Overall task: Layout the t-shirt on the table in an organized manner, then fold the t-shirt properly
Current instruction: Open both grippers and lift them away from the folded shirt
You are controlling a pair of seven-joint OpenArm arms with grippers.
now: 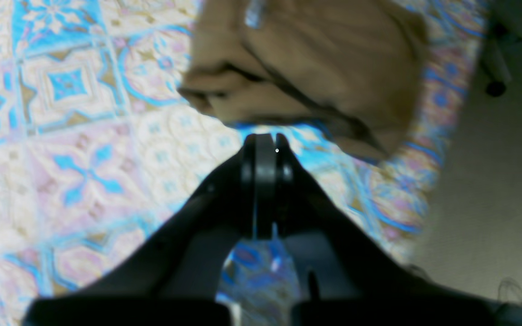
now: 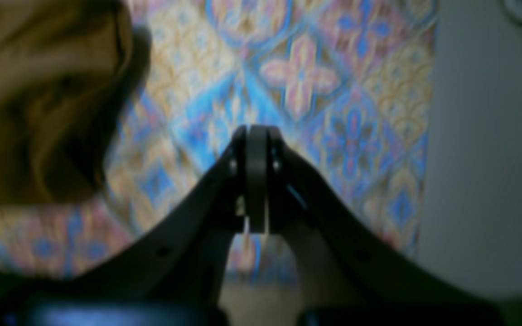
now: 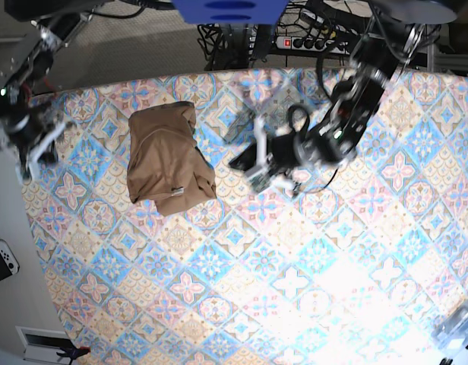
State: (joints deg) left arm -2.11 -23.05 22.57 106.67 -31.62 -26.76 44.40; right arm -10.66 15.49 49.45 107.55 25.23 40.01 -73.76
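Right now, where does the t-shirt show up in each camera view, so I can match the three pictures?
Left wrist: the t-shirt fills the top centre, just beyond the shut left gripper.
Right wrist: it sits at the upper left edge, cut off by the frame, left of the shut right gripper.
Base: loosely folded at upper left.
Shared landmark: the patterned table cloth under it.

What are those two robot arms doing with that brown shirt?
Right now neither arm is holding anything. The shirt lies folded in a rough bundle on the patterned table. It has already been loosely folded. The left gripper is shut and sits just beside the shirt. The right gripper is shut too, over by the table's edge on the shirt's other side.
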